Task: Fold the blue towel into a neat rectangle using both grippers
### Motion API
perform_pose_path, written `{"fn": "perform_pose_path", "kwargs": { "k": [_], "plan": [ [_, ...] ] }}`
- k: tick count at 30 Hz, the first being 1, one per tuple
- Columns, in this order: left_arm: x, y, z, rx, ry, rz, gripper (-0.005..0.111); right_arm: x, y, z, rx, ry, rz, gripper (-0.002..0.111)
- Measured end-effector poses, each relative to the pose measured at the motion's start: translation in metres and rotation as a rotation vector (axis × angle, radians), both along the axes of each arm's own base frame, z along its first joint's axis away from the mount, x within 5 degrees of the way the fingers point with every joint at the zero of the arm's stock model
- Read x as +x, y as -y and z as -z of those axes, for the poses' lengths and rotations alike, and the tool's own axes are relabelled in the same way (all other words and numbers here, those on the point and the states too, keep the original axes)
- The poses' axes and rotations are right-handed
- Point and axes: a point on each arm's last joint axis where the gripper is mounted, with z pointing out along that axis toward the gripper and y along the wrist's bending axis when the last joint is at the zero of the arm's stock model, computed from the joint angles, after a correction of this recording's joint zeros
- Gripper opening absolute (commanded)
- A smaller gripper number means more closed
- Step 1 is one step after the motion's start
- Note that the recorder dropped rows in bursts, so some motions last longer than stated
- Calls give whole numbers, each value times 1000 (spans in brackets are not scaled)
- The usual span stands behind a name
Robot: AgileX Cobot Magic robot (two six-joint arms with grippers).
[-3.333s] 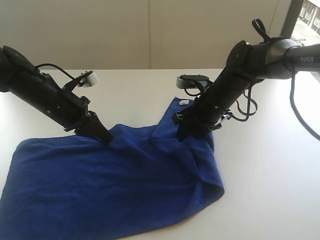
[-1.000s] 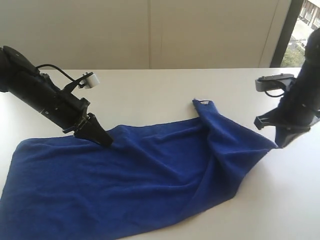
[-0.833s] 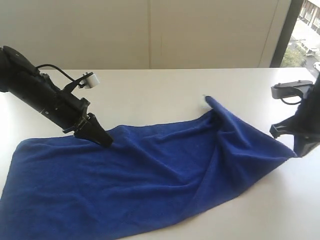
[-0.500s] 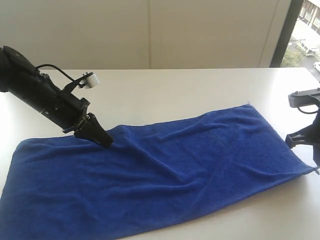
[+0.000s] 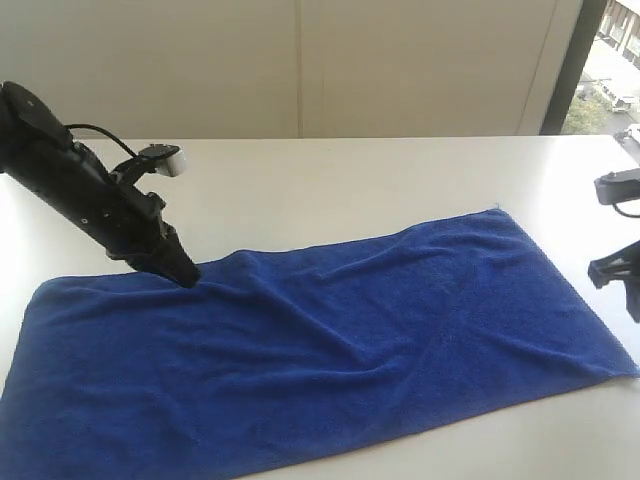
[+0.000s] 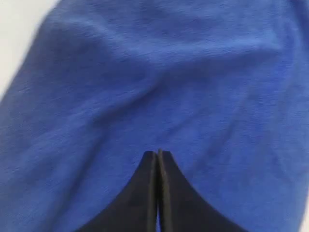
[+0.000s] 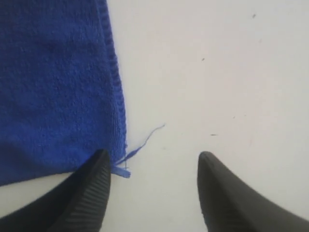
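Note:
The blue towel (image 5: 330,340) lies spread out across the white table (image 5: 350,180), with a low ridge near its far edge. My left gripper (image 5: 186,276) is shut, its tips held a little above that far edge on the left. In the left wrist view the closed fingers (image 6: 158,153) point at the towel (image 6: 159,72), and nothing shows between them. My right gripper (image 5: 630,295) is at the picture's right edge, just past the towel's right end. In the right wrist view it (image 7: 152,159) stands open over bare table. The towel's corner (image 7: 53,82) and a loose thread lie beside one finger.
A pale wall runs behind the table and a window (image 5: 610,60) is at the far right. Bare table lies behind the towel and to its right. The towel's near edge runs out of the picture's bottom at the left.
The right gripper pulled the folded-over right end out to the right, laid it flat, and opened, letting the corner go. The left arm shifted a little to the left.

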Motion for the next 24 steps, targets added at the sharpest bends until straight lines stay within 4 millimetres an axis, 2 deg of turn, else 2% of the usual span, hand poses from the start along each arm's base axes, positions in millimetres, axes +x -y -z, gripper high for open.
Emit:
{"fn": "perform_pose_path", "kwargs": {
  "k": [4,7,9,12,16,19,22,24],
  "plan": [
    [1,-15,-20,161,105,-91,0,-3,-2,-30,-24,144,-4,52],
    [3,-28,-27,279,145,-181,0,-9,-9,-55,23,263,11,49],
    [5,-35,-25,308,135,-210,0,-9,-15,-59,70,286,-5,41],
    [9,-54,-14,338,87,-252,0,-7,-25,-60,179,312,-57,24],
    [12,-80,-8,333,30,-312,0,-1,-39,-54,331,322,-140,0],
    [13,-89,-9,284,25,-332,0,5,-42,-42,382,296,-173,0],
    [16,-84,-7,210,28,-314,0,17,-40,-8,409,218,-173,0],
    [18,-84,0,217,17,-312,0,22,-40,7,413,188,-181,0]
  ]
}}
